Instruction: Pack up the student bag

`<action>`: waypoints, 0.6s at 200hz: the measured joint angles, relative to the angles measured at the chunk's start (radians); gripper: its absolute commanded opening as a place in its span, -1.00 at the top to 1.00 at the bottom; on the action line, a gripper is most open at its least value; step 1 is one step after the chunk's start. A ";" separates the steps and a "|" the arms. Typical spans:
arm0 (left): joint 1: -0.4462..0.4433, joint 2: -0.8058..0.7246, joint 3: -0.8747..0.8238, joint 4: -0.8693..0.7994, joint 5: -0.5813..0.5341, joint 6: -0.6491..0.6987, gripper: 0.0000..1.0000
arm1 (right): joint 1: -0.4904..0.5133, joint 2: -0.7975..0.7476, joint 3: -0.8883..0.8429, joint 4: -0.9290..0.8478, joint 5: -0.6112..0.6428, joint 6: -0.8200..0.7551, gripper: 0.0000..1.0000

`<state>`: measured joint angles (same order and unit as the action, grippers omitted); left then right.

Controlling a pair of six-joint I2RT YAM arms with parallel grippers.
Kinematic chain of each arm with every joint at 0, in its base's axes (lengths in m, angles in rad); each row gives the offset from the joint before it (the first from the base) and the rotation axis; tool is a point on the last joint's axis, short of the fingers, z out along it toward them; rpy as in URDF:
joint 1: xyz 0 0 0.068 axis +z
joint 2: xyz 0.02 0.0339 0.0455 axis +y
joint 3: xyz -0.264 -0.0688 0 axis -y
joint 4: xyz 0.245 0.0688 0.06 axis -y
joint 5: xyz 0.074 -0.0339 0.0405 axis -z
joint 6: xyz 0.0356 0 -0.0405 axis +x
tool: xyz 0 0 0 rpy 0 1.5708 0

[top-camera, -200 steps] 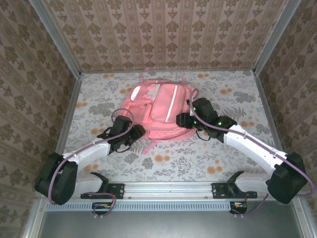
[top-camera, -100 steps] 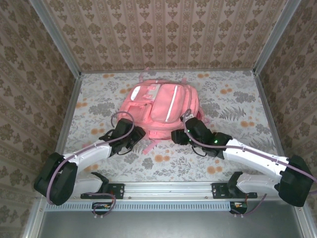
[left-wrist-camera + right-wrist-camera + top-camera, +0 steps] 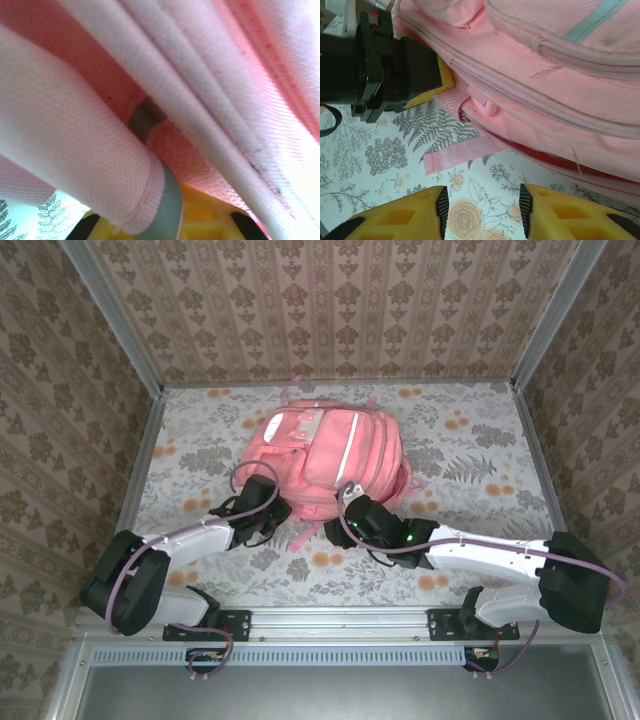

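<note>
A: Item one, left arm (image 3: 185,537)?
B: White shell link, black joint housings, purple cable looped along it.
A: Item two, right arm (image 3: 480,550)?
B: Matching white shell, black housings, purple cable, small green lights near the wrist.
A: Right gripper (image 3: 482,207)?
B: Yellow fingers (image 3: 400,220), ribbed black pads (image 3: 442,204).
A: Left gripper (image 3: 272,510)?
B: Black blocky body with screws, yellow finger.
</note>
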<state>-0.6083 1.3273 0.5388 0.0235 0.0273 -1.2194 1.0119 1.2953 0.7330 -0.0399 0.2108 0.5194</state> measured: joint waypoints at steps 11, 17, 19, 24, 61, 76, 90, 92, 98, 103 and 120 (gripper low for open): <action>0.000 -0.015 0.017 -0.032 -0.003 0.001 0.92 | 0.012 0.022 0.001 0.016 -0.001 -0.010 0.21; 0.000 -0.023 0.026 -0.047 -0.006 0.001 0.92 | 0.017 0.036 0.004 0.019 -0.001 -0.014 0.19; -0.001 -0.027 0.028 -0.051 -0.007 0.001 0.92 | 0.019 0.042 0.006 0.019 -0.003 -0.018 0.18; -0.001 -0.034 0.033 -0.062 -0.010 0.001 0.92 | 0.022 0.059 0.012 0.019 -0.005 -0.020 0.17; -0.002 -0.055 0.045 -0.100 -0.018 0.003 0.93 | 0.030 0.198 0.084 0.029 -0.039 -0.051 0.16; -0.007 -0.055 0.045 -0.102 -0.021 0.003 0.93 | 0.032 0.233 0.086 0.059 -0.039 -0.056 0.19; -0.012 -0.055 0.047 -0.106 -0.026 0.003 0.92 | 0.034 0.268 0.086 0.092 -0.038 -0.061 0.25; -0.013 -0.055 0.047 -0.106 -0.027 0.003 0.92 | 0.034 0.272 0.086 0.096 -0.038 -0.063 0.25; -0.013 -0.055 0.050 -0.110 -0.029 0.003 0.92 | 0.034 0.290 0.086 0.113 -0.038 -0.066 0.25; -0.014 -0.055 0.053 -0.115 -0.029 0.003 0.92 | 0.034 0.301 0.086 0.122 -0.037 -0.068 0.26; -0.015 -0.064 0.058 -0.129 -0.032 0.002 0.92 | 0.034 0.355 0.086 0.167 -0.034 -0.072 0.29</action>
<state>-0.6235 1.2633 0.5964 -0.1051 -0.0044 -1.2171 1.0454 1.6501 0.8188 0.1272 0.1772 0.4473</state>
